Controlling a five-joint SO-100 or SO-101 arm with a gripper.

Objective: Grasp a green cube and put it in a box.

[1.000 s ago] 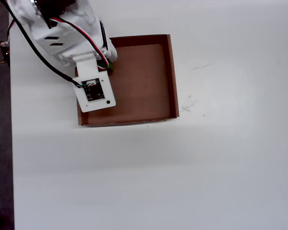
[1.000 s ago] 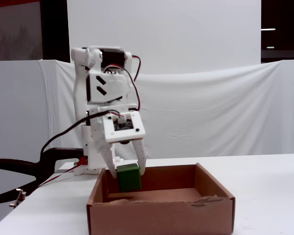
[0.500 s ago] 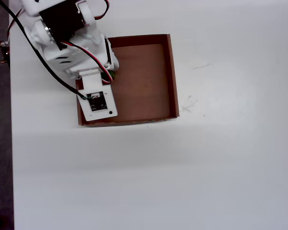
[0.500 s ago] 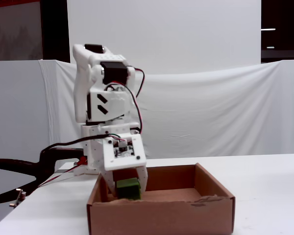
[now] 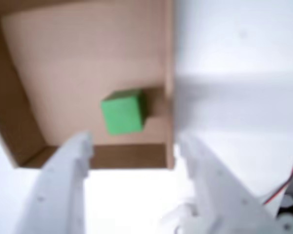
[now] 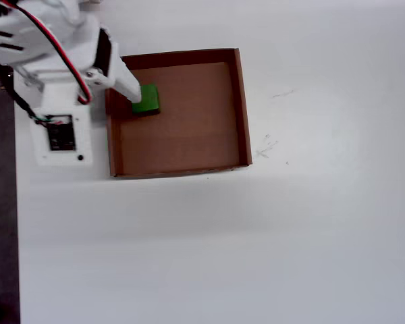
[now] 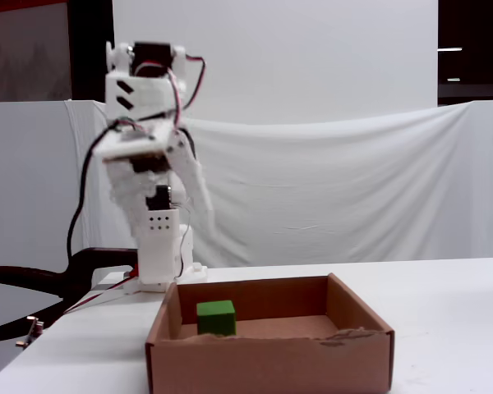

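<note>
The green cube (image 6: pixel 146 99) sits flat on the floor of the cardboard box (image 6: pixel 241 101), tucked up near the left wall in the overhead view, so we'd call the drop done. Our gripper (image 5: pixel 134 144) hangs above it with the jaws spread wide and nothing between them; in the wrist view the cube (image 5: pixel 123 112) shows free between the two white fingers (image 5: pixel 71 161). In the fixed view the arm (image 7: pixel 148 148) is up well clear of the box (image 7: pixel 267 361), probably so it doesn't knock the wall.

No legible text — anywhere.
</note>
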